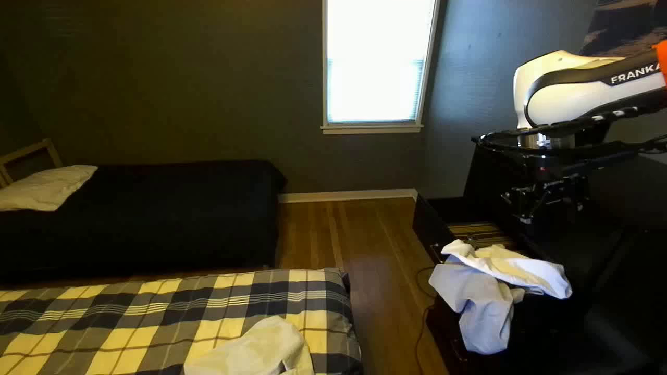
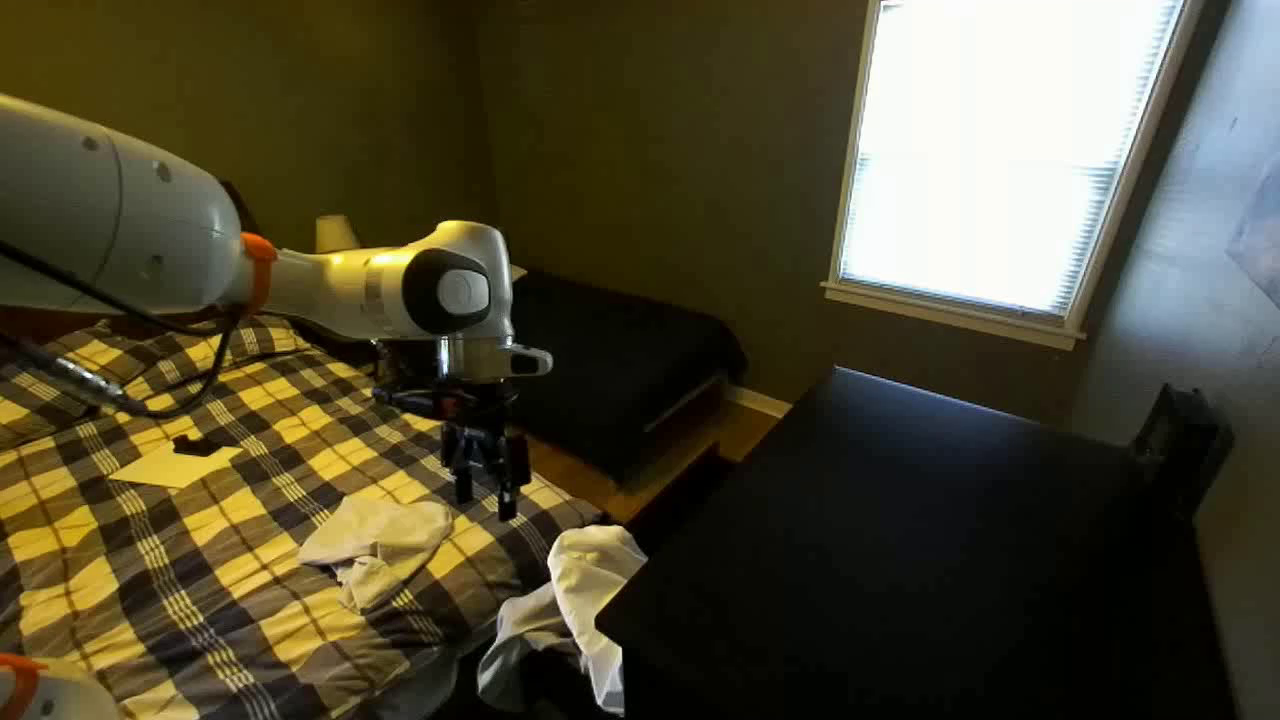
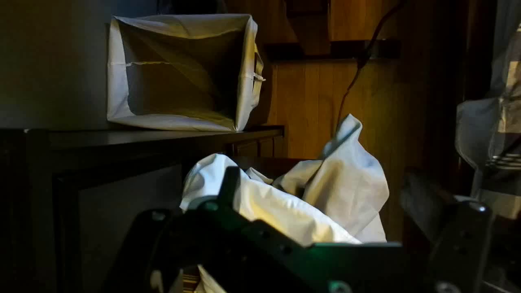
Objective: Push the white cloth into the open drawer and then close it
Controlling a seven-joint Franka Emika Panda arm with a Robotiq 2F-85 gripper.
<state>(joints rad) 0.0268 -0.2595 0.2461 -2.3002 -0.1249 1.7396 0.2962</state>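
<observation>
Gripper [image 2: 486,503]: hangs fingertips down in both exterior views, with room between it and the white cloth [image 1: 477,284].
Fingers [image 2: 508,503]: stand apart, a gap visible between them in an exterior view and again, wider in the frame, in the wrist view.
White cloth: lies crumpled over the near end of the pulled-out drawer [image 1: 430,232], draped across its front edge, a long fold hanging down outside.
Drawer: extends from the dresser [image 2: 900,560]; toward its far end the cloth stops and a striped surface [image 1: 482,233] shows inside.
Dark near end: how much cloth sits within the drawer walls is hard to judge.
Dresser corner: cuts across the cloth in an exterior view, hiding part of it.
Floor [image 1: 365,245]: an open wooden strip between the drawer front and the plaid bed [image 1: 167,312], with a cable [image 1: 418,333] running along the drawer side.
Plaid bed: carries a pale cloth [image 2: 380,545], well apart from the white one.
Dark bed [image 1: 172,213]: stands beyond the plaid one.
Fabric bin [image 3: 118,81]: mouth up, just beside the dresser's edge in the wrist view.
</observation>
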